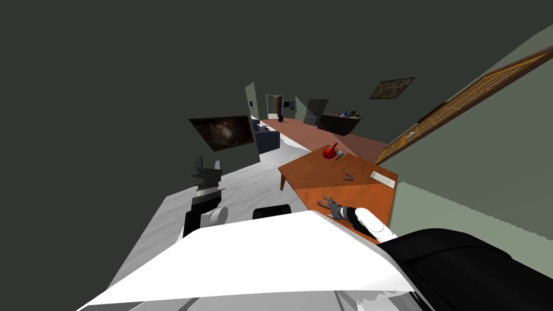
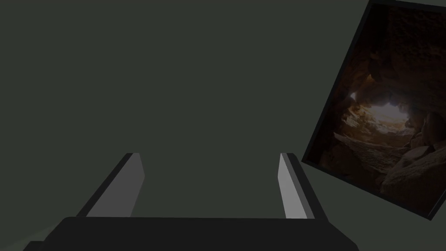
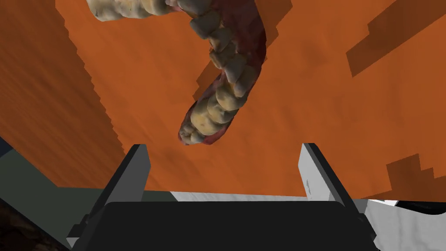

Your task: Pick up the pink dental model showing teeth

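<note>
Right wrist view: right gripper (image 3: 223,147) is spread wide and holds nothing, aimed down at the dental model (image 3: 226,87). The model is a curved arch of yellowish teeth on dark red-pink gums, lying flat on the orange table (image 3: 339,100) near its middle. One end of the arch sits just ahead of the gap, roughly centred, probably lined up so the blades can straddle that limb. No contact yet. Left gripper (image 2: 209,154) is also spread and empty, parked aside, clear of the table.

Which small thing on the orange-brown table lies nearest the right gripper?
The curved dental model, yellowish teeth on dark red gums, just ahead of the open right gripper. The red rounded object, small dark item and white slab lie farther off.
</note>
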Robot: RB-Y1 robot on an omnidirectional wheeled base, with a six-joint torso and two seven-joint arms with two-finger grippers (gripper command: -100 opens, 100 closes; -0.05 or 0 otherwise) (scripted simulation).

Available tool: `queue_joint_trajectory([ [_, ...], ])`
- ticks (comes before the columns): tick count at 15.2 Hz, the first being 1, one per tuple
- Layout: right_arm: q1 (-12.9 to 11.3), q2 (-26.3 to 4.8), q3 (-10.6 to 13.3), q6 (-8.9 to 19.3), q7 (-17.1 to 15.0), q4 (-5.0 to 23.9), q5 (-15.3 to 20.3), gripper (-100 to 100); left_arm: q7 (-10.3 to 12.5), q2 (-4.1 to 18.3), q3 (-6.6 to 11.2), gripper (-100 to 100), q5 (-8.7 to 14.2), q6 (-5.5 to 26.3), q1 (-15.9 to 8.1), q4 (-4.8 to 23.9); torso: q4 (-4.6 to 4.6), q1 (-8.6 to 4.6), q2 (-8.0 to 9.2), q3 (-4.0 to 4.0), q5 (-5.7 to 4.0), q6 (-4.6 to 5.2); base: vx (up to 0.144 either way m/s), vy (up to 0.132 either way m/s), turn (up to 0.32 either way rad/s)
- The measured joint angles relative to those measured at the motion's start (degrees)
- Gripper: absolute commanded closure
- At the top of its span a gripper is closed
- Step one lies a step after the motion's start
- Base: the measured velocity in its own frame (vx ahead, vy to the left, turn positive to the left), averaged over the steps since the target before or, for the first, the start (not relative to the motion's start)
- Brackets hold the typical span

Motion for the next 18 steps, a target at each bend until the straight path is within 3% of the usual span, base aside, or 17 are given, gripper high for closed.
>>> queue_joint_trajectory([
  [3,0.7,-0.5,-0.2,-0.2,0.6,0.4,4.0,-100,0.0,0.0,0.0,0,0.0,0.0,0.0,0.0,0.0,0.01,0.0,0.0,0.0,0.0,0.03,-0.011,0.13],
  [8,0.7,-1.3,-0.9,-0.7,3.7,3.4,9.4,-100,0.0,0.0,0.0,0,0.0,0.0,0.0,0.0,0.0,0.01,0.01,0.0,0.0,0.0,0.025,-0.01,0.123],
  [10,0.8,-1.4,-1.1,-0.7,4.8,4.4,10.3,-100,0.0,0.0,0.0,0,0.0,0.0,0.0,0.0,0.0,0.01,0.03,0.02,0.0,0.03,0.017,-0.02,0.041],
  [14,0.5,0.8,0.6,2.1,5.3,6.0,11.0,-100,0.0,0.0,0.01,0,0.0,0.0,0.0,0.0,0.0,-0.19,0.02,0.01,-0.05,0.03,0.022,-0.055,0.045],
  [15,0.5,0.9,0.8,2.4,5.3,6.1,11.0,100,0.0,0.0,0.01,0,0.0,0.0,0.0,0.0,0.01,-0.15,0.04,0.02,-0.04,0.03,0.005,-0.015,0.004],
  [18,0.6,0.9,0.8,2.4,5.3,6.1,11.0,100,0.0,0.0,0.0,0,0.0,0.0,0.0,0.0,0.04,0.02,0.08,0.06,0.0,-0.02,0.0,-0.003,-0.003],
])
